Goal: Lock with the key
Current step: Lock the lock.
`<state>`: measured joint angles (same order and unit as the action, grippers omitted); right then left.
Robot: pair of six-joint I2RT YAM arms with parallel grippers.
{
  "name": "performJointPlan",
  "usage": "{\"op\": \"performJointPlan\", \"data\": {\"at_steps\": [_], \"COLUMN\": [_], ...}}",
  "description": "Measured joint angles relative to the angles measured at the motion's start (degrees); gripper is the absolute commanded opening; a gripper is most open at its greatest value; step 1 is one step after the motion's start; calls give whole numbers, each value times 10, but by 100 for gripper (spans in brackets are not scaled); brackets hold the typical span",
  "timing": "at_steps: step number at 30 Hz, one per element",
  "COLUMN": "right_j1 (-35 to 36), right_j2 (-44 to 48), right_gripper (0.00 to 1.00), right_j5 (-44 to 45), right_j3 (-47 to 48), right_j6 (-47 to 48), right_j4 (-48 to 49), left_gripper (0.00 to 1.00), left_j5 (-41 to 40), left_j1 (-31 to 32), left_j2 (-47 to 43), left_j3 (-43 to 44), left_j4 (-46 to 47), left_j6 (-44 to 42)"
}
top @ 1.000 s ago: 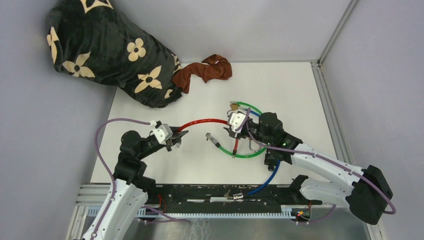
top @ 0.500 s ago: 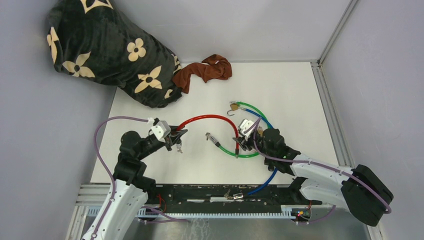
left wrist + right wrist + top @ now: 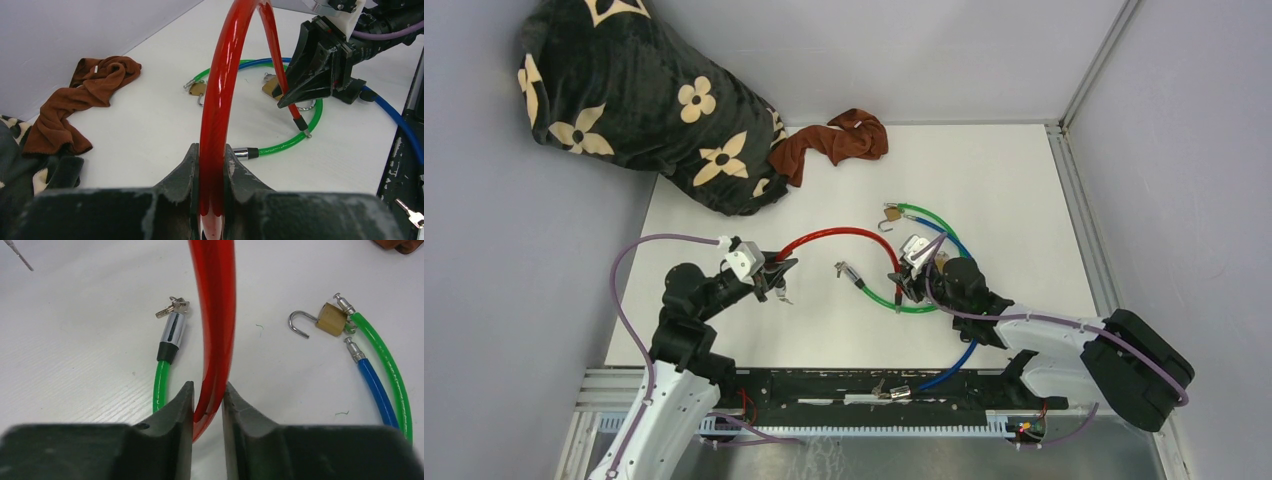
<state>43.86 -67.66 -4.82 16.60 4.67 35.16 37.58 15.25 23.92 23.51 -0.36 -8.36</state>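
A red cable (image 3: 834,236) arcs above the table between my two grippers. My left gripper (image 3: 782,270) is shut on its left end (image 3: 212,165). My right gripper (image 3: 207,386) is closing on the cable's right end (image 3: 212,340), just above its black-sleeved tip (image 3: 299,122). A green cable (image 3: 161,380) lies looped under it. Its chrome lock barrel (image 3: 175,327) has a small bunch of keys (image 3: 172,306) in its end. An open brass padlock (image 3: 330,317) lies at the green cable's other end.
A blue cable (image 3: 959,358) runs from the loop to the black rail (image 3: 824,388), where another key (image 3: 410,217) lies. A brown cloth (image 3: 834,140) and a dark flowered blanket (image 3: 634,100) sit at the back left. A second brass padlock (image 3: 272,89) lies by the right gripper.
My right gripper has moved a little nearer and lower along the red cable, and its jaws have narrowed around it. The left gripper has kept its hold and place.
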Motion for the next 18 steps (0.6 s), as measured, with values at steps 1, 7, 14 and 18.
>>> {"op": "performJointPlan", "data": {"at_steps": [1, 7, 14, 18], "right_j1": [0, -1, -14, -24], "right_j2": [-3, -1, 71, 83], "right_gripper": [1, 0, 0, 0], "right_j5": [-2, -7, -5, -8], "right_j3": [0, 13, 147, 246], "right_j6": [-6, -30, -25, 8], "right_j4": [1, -20, -132, -151], "left_gripper": [2, 2, 13, 18], "left_j5": [0, -13, 1, 42], "left_j1": [0, 0, 0, 1], "left_j2": [0, -1, 24, 58], "left_j3": [0, -1, -37, -52], "left_j4": [0, 1, 16, 23], "left_j6": [0, 33, 101, 91]}}
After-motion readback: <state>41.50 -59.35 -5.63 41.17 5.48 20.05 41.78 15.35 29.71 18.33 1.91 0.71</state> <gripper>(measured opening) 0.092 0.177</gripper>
